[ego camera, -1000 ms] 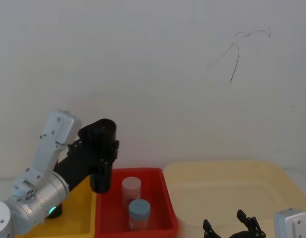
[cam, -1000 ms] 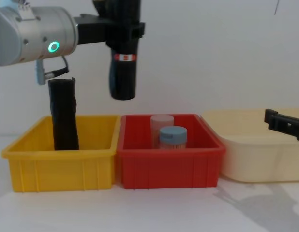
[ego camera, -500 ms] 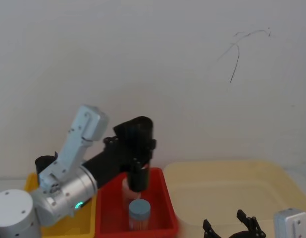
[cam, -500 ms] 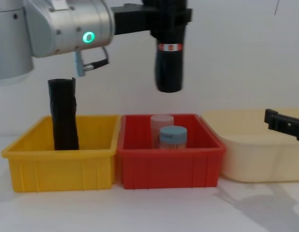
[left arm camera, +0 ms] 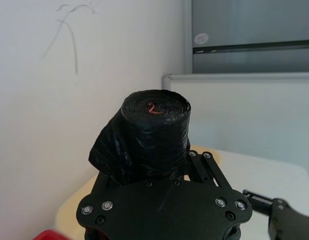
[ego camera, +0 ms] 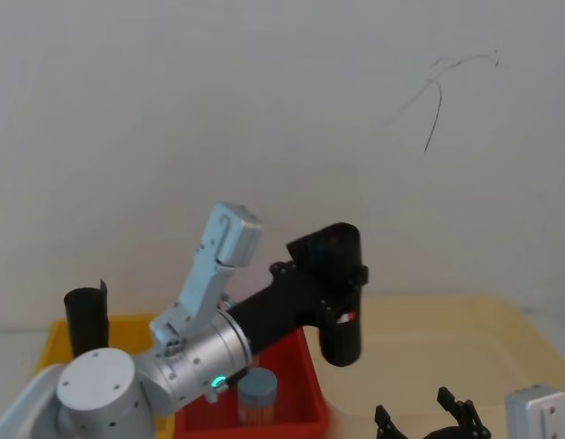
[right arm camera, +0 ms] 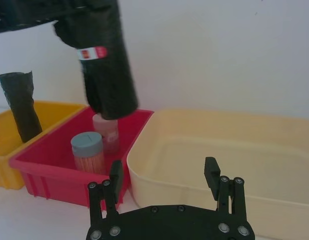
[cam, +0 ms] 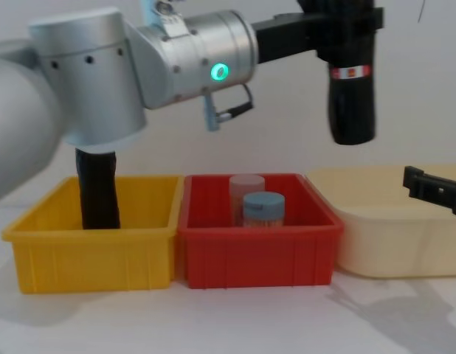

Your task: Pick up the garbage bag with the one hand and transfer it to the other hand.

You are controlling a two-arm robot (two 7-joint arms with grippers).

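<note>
Garbage bag (cam: 352, 88) is clamped around its upper middle by the left gripper (cam: 344, 26), jaws closed tight on the roll. It hangs upright in the air, with the red-and-white label band just under the grip. Its bottom end touches nothing and sits above where the red tray (cam: 257, 254) meets the cream tub (cam: 390, 247). Right gripper (right arm camera: 164, 172) sits low by the cream tub, fingers (right arm camera: 211, 170) spread wide with nothing between them, well apart from the roll. Red tray holds a blue-lidded jar (cam: 263, 209) with a pale translucent jar (cam: 246, 186) just behind it. Yellow tray (cam: 88, 258), left of the red one, holds a plain black roll (cam: 99, 192) standing upright.
</note>
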